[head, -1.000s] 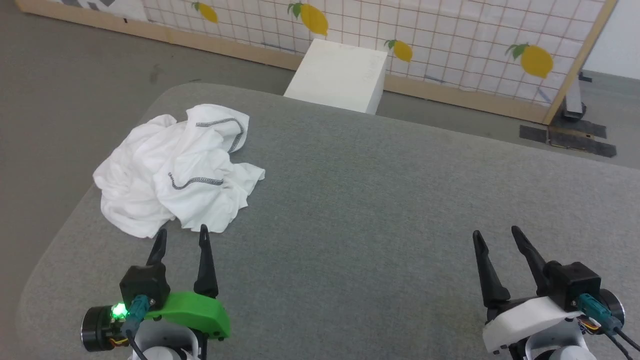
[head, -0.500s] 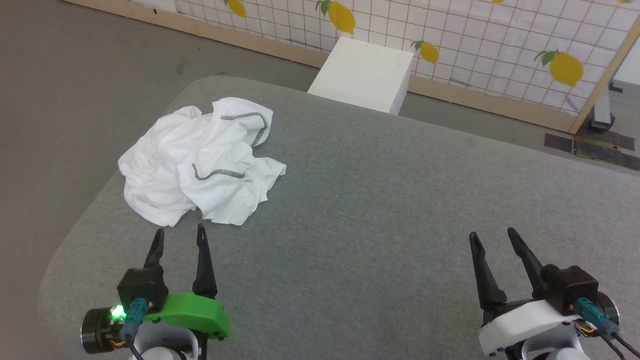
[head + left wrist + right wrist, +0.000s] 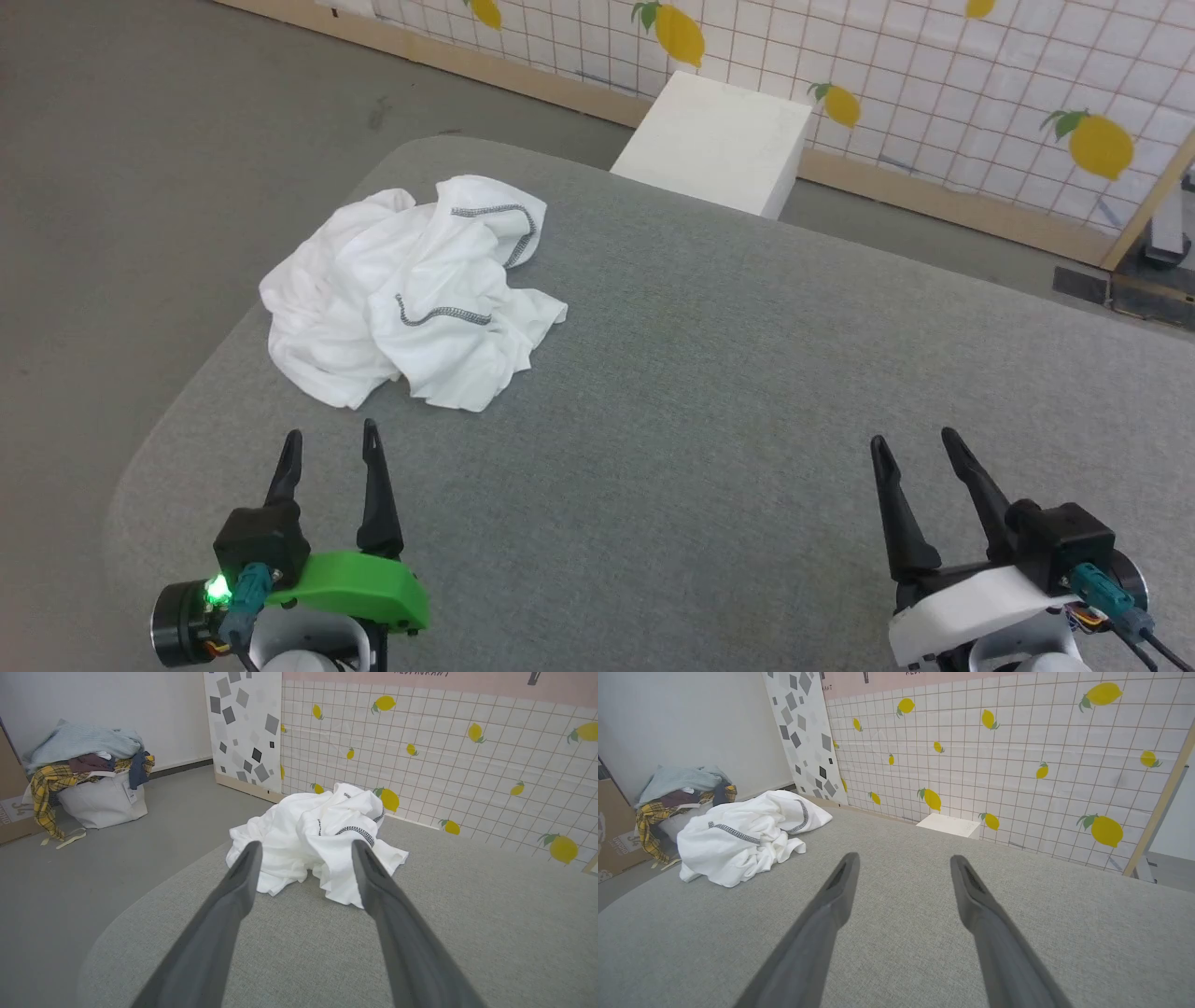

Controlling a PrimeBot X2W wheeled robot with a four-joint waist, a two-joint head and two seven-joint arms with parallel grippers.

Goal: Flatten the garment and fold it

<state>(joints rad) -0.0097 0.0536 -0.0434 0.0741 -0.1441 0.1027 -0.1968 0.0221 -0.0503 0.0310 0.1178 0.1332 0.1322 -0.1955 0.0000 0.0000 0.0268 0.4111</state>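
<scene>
The garment [image 3: 411,294] is a crumpled white T-shirt with dark grey-and-white stitched hems, heaped near the far left corner of the grey table [image 3: 709,373]. It also shows ahead in the left wrist view as the garment [image 3: 313,844] and at the left of the right wrist view as the garment [image 3: 742,835]. My left gripper [image 3: 331,439] hovers just short of the heap, open and empty, fingers [image 3: 233,896] pointing at it. At the near right, far from the cloth, my right gripper [image 3: 913,441] stands open over bare table.
A white box [image 3: 714,145] sits on the floor behind the table's far edge, before a lemon-patterned tiled screen [image 3: 934,84]. A bag heaped with clothes [image 3: 88,779] stands on the floor off to the left. The table's left edge curves close to the garment.
The head camera has turned left, so the whole scene has slid right in the picture. Both grippers have moved slightly left with the camera and stay open. The garment lies as before.
</scene>
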